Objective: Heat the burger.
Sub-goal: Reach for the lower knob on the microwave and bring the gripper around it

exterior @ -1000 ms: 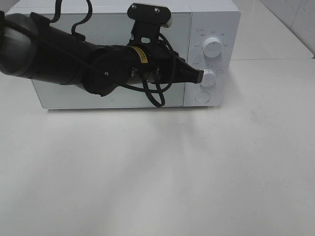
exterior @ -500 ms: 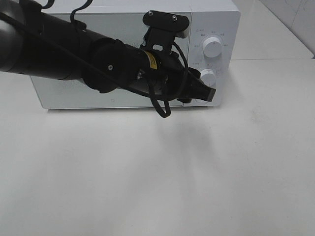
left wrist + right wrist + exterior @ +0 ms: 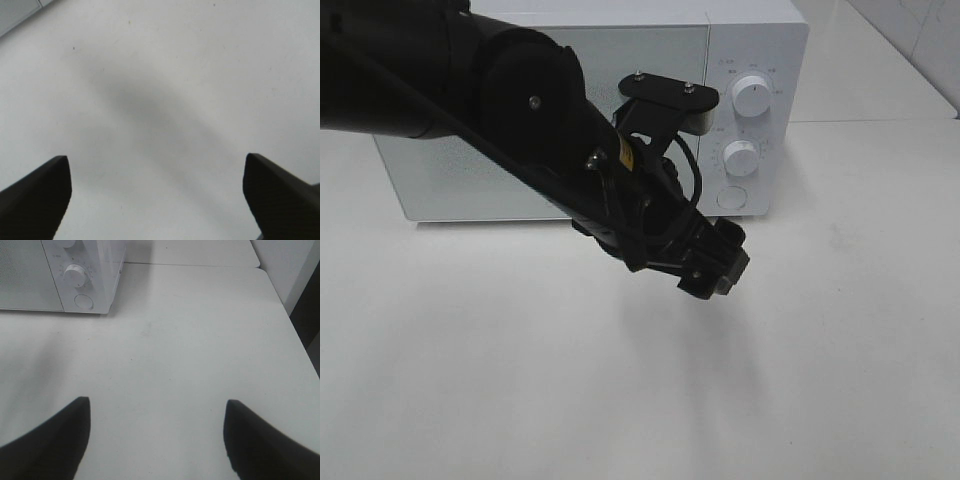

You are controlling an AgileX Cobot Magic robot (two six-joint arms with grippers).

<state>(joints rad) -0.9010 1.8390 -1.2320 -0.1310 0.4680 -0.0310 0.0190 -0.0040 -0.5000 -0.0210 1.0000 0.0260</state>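
Left claw (image 3: 716,266) hangs over the plain white bench (image 3: 840,340), pointing down and to the right at the end of the thick black left arm (image 3: 470,90). In the left wrist view its two black fingers (image 3: 40,192) stand wide apart, with only bare bench (image 3: 200,75) and a soft grey shadow between them; it has hold of nothing. The right claw (image 3: 156,407) does not show in the high view. Its own wrist view shows its dark fingers (image 3: 50,440) equally wide apart over bare bench (image 3: 190,335), also empty.

Behind the left claw, at the back of the bench, stands a white box-shaped microwave oven (image 3: 770,40) with its pale door (image 3: 610,50) closed. On its control panel an upper round white dial (image 3: 752,96) sits above a lower round white dial (image 3: 742,158), with a round white button (image 3: 731,198) beneath them. The burger shows in no view, so I cannot tell where it is.
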